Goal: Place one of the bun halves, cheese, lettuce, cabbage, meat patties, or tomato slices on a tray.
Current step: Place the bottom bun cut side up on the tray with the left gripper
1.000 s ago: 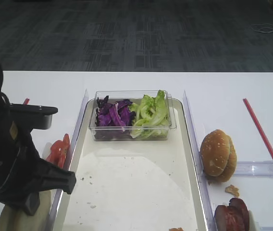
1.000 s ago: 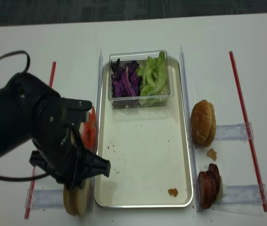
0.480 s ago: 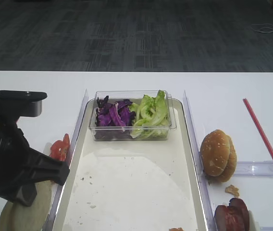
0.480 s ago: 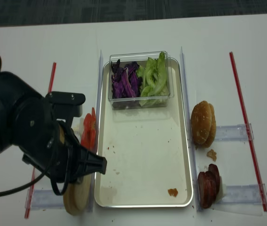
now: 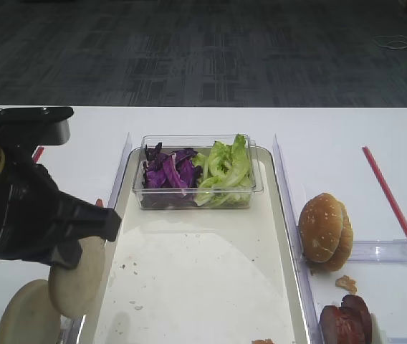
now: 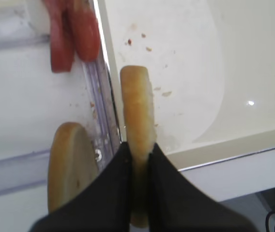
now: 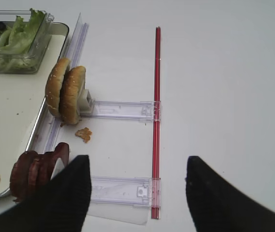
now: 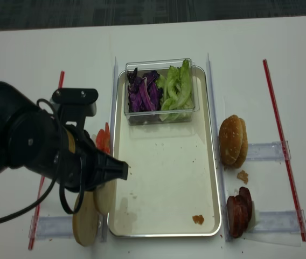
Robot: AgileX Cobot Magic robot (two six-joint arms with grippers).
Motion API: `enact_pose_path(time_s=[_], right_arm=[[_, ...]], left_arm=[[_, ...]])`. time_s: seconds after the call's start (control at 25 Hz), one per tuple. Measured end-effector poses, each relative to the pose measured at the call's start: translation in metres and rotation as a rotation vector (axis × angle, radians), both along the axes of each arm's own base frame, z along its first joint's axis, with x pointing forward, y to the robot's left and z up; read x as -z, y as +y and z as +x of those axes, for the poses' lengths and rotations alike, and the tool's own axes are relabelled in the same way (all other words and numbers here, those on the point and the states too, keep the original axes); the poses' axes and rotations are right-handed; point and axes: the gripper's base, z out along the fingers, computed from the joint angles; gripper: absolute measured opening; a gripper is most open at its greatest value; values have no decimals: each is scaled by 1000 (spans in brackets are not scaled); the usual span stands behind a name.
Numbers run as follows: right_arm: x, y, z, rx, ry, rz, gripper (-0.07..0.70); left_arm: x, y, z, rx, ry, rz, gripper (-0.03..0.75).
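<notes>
My left gripper [image 6: 137, 153] is shut on a pale bun half [image 6: 136, 108], held on edge just above the left rim of the long cream tray [image 6: 190, 72]. The overhead view has that bun half [image 8: 104, 195] hanging below the black arm, with a second bun half [image 8: 85, 222] still standing in its holder to the left. Red tomato slices [image 6: 72, 34] stand just outside the rim. Lettuce [image 5: 225, 168] and cabbage [image 5: 168, 172] fill a clear box at the tray's far end. Meat patties [image 7: 36, 169] stand right of the tray. Cheese is out of view. My right gripper [image 7: 137, 162] is open and holds nothing.
Two sesame buns [image 5: 324, 231] stand on edge right of the tray. Clear plastic rails [image 7: 123, 110] and a long red strip [image 7: 156, 96] lie on the white table under the right gripper. Crumbs [image 8: 197, 219] lie at the tray's near right corner.
The left arm has risen and moved right, lifting one bun half away from the other. That half now hangs at the tray's left rim. The right gripper's motion cannot be judged.
</notes>
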Motion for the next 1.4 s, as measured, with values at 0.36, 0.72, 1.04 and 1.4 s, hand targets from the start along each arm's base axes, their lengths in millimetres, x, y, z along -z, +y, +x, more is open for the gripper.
enact_pose_path(time_s=[0.36,0.72,1.04,1.4], right_arm=[[0,0,0,0,0,0,477],[0,0,0,0,0,0,477],[0,0,0,0,0,0,477],[0,0,0,0,0,0,477]], left_arm=[[15,-9,2,-4,-48,-126,30],[24,-15,2,41,-61,-293,30],[24,-10,7,52,-76,-479,28],[46,-14,9,87,27,-625,27]])
